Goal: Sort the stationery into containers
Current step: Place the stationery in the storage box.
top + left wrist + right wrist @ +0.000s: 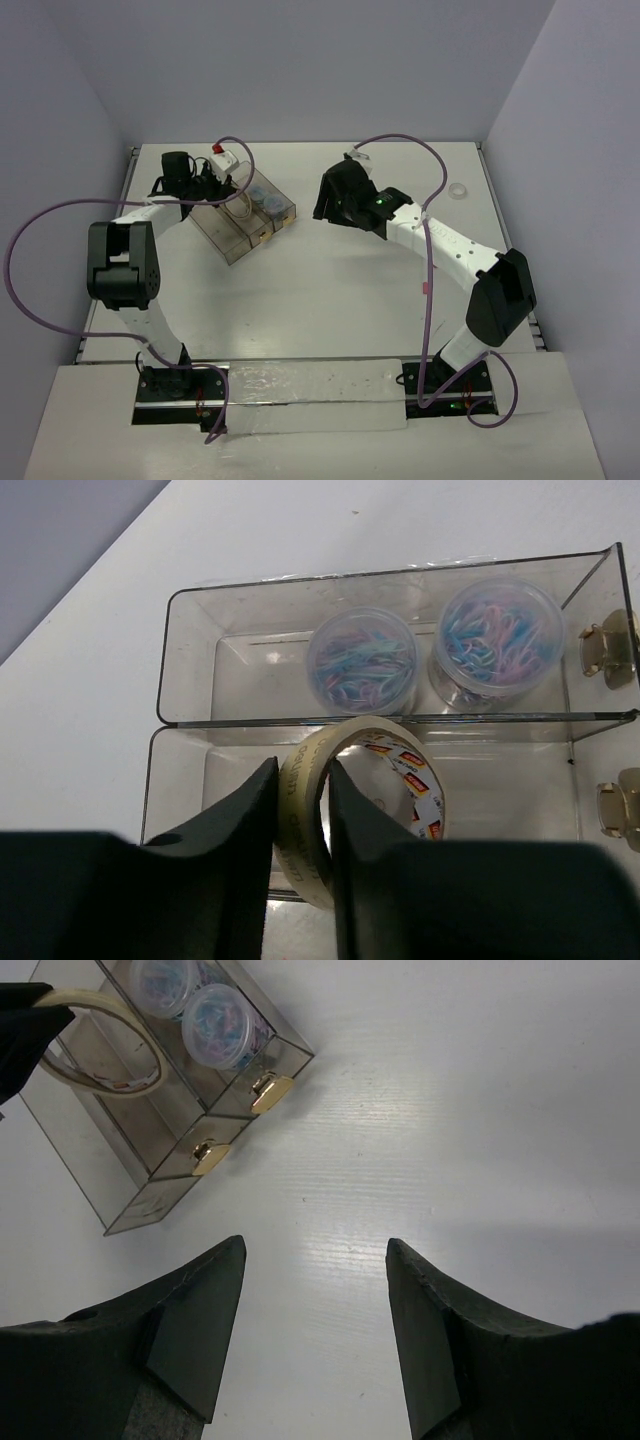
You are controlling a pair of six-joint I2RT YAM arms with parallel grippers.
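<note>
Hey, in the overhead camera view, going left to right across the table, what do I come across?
In order: left arm's black elbow → clear bins → right gripper → small clear ring. The left gripper, holding a tape roll, overlaps the bins, so it's left out.

Two clip tubs point(362, 662) share one bin point(190, 610); the tape roll point(303, 810) reaches partly into the neighbouring one.

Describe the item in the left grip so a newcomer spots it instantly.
Find the clear bins at the table's left rear. Over the middle one, the left end effector pinches a tape roll: a tan open ring, unlike the two tubs of paper clips beside it.
</note>
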